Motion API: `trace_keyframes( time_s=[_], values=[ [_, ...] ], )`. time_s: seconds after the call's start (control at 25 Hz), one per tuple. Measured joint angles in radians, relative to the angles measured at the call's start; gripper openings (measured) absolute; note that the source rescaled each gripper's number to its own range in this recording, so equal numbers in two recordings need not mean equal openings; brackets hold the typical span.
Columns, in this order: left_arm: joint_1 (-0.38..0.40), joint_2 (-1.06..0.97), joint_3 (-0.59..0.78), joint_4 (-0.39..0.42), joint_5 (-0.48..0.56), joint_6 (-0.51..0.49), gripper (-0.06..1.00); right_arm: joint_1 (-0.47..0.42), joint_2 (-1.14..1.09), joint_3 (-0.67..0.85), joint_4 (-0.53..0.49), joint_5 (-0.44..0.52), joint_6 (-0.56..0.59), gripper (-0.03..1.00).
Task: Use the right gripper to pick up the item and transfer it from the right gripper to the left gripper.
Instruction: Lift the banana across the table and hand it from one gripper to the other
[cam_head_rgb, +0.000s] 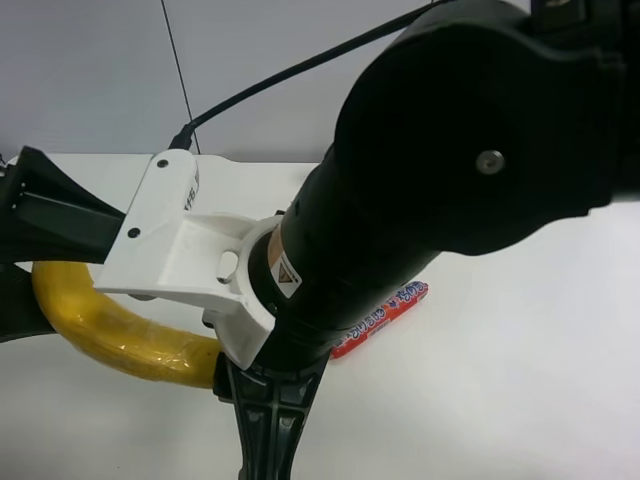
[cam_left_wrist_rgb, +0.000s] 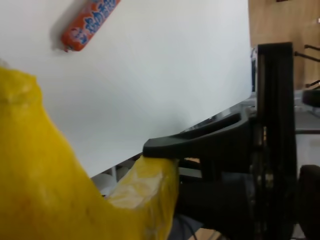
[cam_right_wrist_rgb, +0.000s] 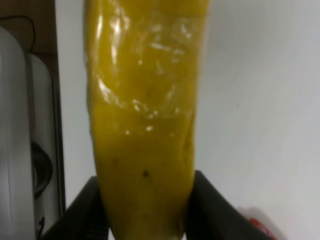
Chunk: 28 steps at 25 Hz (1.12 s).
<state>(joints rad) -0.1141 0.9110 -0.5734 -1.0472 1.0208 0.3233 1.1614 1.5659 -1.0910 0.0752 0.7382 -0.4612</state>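
Reaching across the white table (cam_head_rgb: 520, 380), a thick black arm filled most of the high view. The right wrist view identified it as the right arm. Its right tool (cam_right_wrist_rgb: 147, 220) was pinching one end of the yellow banana (cam_head_rgb: 120, 335), with a black finger pressed against each side of the fruit.

The banana curved away from the red sausage stick (cam_head_rgb: 385, 315), which lay on the table partly under the arm. The fruit appeared to be held clear of the table, near the stick, on the side towards the left tool (cam_head_rgb: 30, 262).

The left tool straddled the banana's far end. One finger (cam_left_wrist_rgb: 200, 145) rested against the skin and the other was hidden behind the fruit. Whether that tool was clamping could not be told.

The banana's skin looked glossy and slightly wrinkled, as if under film, so it was probably slick. It seemed light, and firm enough to hold its curve from one end. The best hold was judged to be across the thick body just inside each end, not on the narrow tip. A gentle squeeze seemed wise, since a hard one might bruise it or make it slip out.
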Motion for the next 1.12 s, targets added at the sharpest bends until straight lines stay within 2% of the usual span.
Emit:
trace_keyframes(
  time_s=[0.16, 0.24, 0.36, 0.52, 0.6, 0.64, 0.88, 0.92, 1.0, 1.04, 1.08, 1.12],
  values=[
    [0.000, 0.010, 0.000, -0.023, 0.003, 0.003, 0.99, 0.000, 0.000, 0.000, 0.000, -0.007, 0.000, 0.00],
    [0.000, 0.011, 0.000, -0.034, 0.008, 0.003, 0.92, 0.000, 0.000, 0.000, 0.000, -0.009, 0.000, 0.00],
    [0.000, 0.011, 0.000, -0.063, 0.021, 0.003, 0.72, 0.000, 0.000, 0.000, 0.000, -0.015, 0.000, 0.00],
    [0.000, 0.011, 0.000, -0.094, 0.033, 0.003, 0.35, 0.000, 0.000, 0.000, 0.000, -0.019, -0.001, 0.00],
    [0.000, 0.011, 0.000, -0.088, 0.031, 0.008, 0.14, 0.000, 0.000, 0.000, 0.001, -0.022, -0.001, 0.00],
    [0.000, 0.011, 0.000, -0.065, 0.027, 0.013, 0.07, 0.001, 0.000, 0.000, 0.003, -0.021, -0.001, 0.00],
    [0.000, 0.011, 0.000, -0.052, 0.025, 0.022, 0.05, 0.001, -0.001, -0.003, 0.008, -0.018, -0.001, 0.01],
    [0.000, 0.011, 0.000, -0.058, 0.026, 0.019, 0.03, 0.001, -0.001, -0.003, 0.009, -0.022, -0.001, 0.07],
    [0.000, 0.011, -0.001, -0.098, 0.040, 0.016, 0.00, 0.001, 0.001, -0.003, 0.010, -0.035, -0.001, 0.39],
    [0.000, 0.011, -0.001, -0.102, 0.043, 0.015, 0.00, 0.001, 0.001, -0.003, 0.010, -0.036, 0.000, 0.62],
    [0.000, 0.011, -0.001, -0.104, 0.043, 0.014, 0.00, 0.001, 0.001, -0.003, 0.010, -0.036, 0.000, 0.77],
    [0.000, 0.011, -0.001, -0.104, 0.043, 0.014, 0.00, 0.001, 0.001, -0.003, 0.010, -0.034, 0.000, 0.86]
  ],
)
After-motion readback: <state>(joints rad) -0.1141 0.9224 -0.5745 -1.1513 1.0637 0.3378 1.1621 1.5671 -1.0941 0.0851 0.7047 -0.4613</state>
